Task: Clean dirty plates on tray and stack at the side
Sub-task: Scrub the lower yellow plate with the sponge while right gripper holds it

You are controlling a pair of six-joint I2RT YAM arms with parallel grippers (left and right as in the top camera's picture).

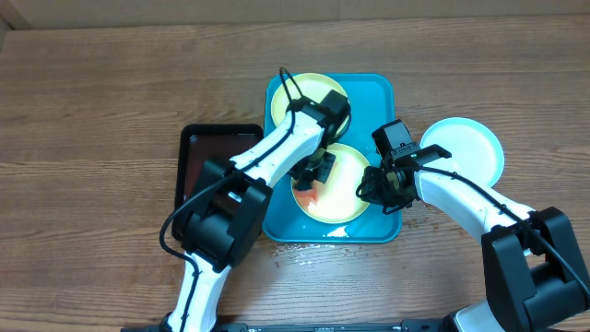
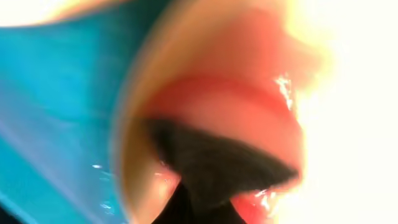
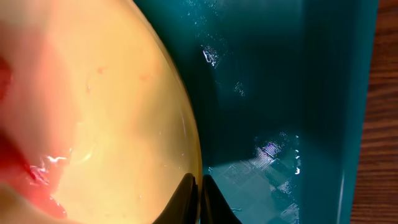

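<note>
Overhead view puts the large turquoise-blue rectangular plastic tray (image 1: 376,92) mid-way across the brown wooden table (image 1: 92,111). It holds two round pale plastic plates with yellow-green rims. The far plate (image 1: 327,88) shows no smear from here. The near plate (image 1: 348,189) carries a red-orange sauce smear (image 1: 309,194) on its left half. A third round pale plastic plate with a light-blue rim (image 1: 466,148) sits on the wood just right of the tray and looks clean; I take it as the start of the stack. A smaller black rectangular tray (image 1: 207,152) lies just beside the turquoise one, and what it holds cannot be made out.

The right gripper (image 1: 380,187) is at the near plate's right edge, and the right wrist view shows its fingertips (image 3: 186,199) pinching the rim. The left gripper (image 1: 318,171) is down over the smear. Its own view is blurred, with a dark shape (image 2: 211,165) lying on the sauce, and the fingers are pressed together.

The step in hand appears to be wiping the near plate. Doing it well likely means keeping the right pinch firm, since wet patches (image 3: 267,149) on the tray floor could let the plate skate. The wiping should press flat and sweep inward from the rim, so that no sauce is pushed over onto the tray.
</note>
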